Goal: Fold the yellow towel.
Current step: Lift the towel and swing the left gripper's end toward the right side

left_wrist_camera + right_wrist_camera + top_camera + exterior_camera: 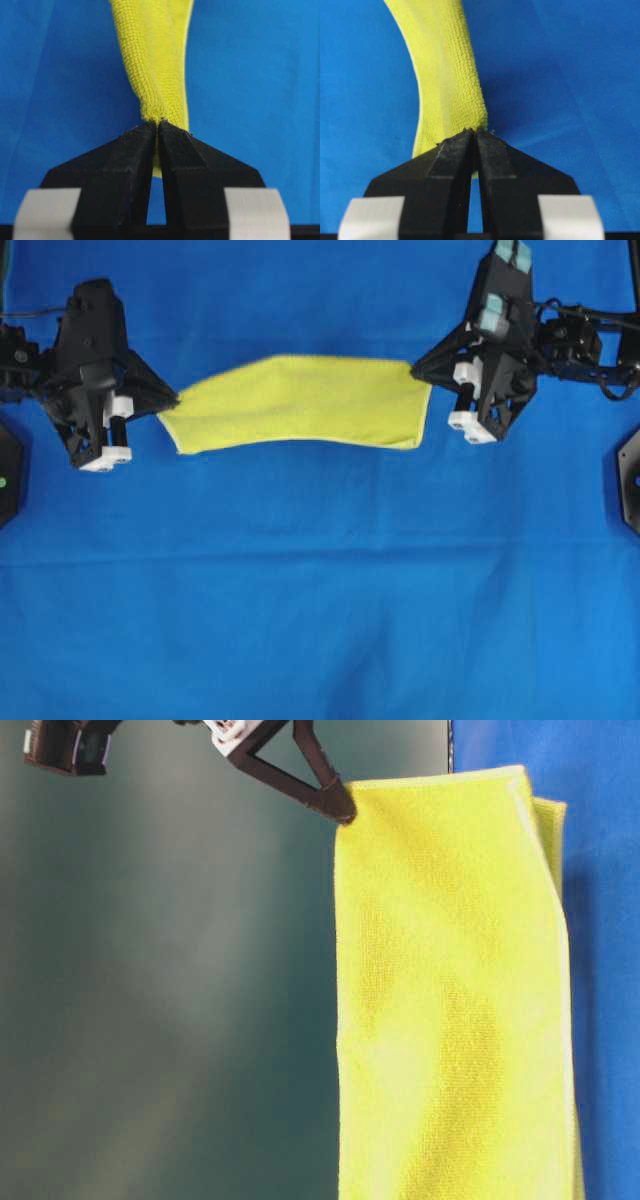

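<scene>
The yellow towel (300, 400) hangs stretched between the two arms, lifted off the blue cloth (320, 590) that covers the counter. From overhead it shows as a wide band running left to right, its lower edge bowed and its pale hem visible along the bottom and the right side.

The left pincer (172, 398) is clenched on the towel's left end. In the left wrist view its two black fingers (135, 155) meet tip to tip with the nubbly fabric bunched right at the tips, and a bit of yellow shows in the gap behind them. The towel runs straight away from it, doubled over into a narrow roll.

The right pincer (418, 368) is clenched on the towel's right end. In the right wrist view the fingers (495, 155) are pressed together on a rounded fold of the cloth, which curves away to the left.

From counter level, one black pincer (340, 808) pinches the top corner of the towel, and the cloth drops from there in a long flat sheet with a second layer peeking out behind it on the right edge. The bottom of the towel runs out of that view.
</scene>
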Controlling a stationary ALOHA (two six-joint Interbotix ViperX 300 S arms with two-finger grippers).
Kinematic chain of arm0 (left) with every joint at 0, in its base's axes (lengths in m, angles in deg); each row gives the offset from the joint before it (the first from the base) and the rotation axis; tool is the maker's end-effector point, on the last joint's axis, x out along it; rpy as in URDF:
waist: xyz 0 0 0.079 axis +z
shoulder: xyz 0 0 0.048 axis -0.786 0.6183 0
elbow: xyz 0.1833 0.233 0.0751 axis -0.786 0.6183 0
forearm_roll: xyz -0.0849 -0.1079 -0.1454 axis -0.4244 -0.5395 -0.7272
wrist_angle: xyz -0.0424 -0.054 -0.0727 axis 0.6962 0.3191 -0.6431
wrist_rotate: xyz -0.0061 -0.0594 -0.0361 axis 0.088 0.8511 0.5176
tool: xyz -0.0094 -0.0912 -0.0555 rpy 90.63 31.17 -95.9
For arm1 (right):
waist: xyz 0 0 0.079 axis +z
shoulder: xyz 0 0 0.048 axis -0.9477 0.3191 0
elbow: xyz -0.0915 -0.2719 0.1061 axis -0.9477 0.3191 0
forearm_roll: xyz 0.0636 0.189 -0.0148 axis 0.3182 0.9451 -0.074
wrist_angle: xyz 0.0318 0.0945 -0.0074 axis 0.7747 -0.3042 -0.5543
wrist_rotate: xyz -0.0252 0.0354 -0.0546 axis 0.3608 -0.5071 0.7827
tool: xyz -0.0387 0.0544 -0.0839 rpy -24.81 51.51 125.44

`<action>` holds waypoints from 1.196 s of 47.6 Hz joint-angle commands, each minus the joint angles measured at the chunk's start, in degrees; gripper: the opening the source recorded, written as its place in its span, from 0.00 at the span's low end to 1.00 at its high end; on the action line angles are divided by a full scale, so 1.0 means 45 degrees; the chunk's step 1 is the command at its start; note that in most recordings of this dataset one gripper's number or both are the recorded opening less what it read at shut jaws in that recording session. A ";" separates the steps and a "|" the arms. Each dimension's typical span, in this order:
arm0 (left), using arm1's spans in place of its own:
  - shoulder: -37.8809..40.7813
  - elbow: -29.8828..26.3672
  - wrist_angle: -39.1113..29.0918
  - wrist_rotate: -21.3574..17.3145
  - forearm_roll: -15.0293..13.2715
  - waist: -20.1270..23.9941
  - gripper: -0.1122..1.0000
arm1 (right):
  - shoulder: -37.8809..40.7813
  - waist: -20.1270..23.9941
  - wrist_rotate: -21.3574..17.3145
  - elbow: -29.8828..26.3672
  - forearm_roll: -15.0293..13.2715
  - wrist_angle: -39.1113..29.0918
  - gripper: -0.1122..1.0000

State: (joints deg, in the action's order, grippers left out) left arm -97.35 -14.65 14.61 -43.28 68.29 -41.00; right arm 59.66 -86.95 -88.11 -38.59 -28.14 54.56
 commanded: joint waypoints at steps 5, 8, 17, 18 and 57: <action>0.0020 -0.0195 0.0293 0.0059 0.0000 -0.0352 0.12 | -0.0059 -0.0059 -0.0020 -0.0137 -0.0020 0.0137 0.12; 0.0078 -0.0215 0.0488 0.0059 -0.0020 -0.0547 0.12 | -0.0059 -0.0254 0.0000 -0.0117 -0.0020 0.0137 0.12; 0.0723 -0.0508 0.1895 0.0078 -0.0020 -0.1855 0.12 | 0.0117 -0.1738 0.0000 -0.0020 -0.0039 0.0234 0.12; 0.0840 -0.0586 0.2090 0.0078 -0.0020 -0.2031 0.12 | 0.0156 -0.1895 0.0000 -0.0059 -0.0059 0.0273 0.12; 0.7813 -0.7266 0.3887 -0.0176 0.0000 -0.4277 0.12 | 0.3457 -0.4043 0.0117 -0.3672 -0.2012 0.0840 0.12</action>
State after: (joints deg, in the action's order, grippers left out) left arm -62.19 -44.70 31.49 -43.98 68.29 -58.75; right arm 75.65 -103.12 -87.58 -53.35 -36.75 57.90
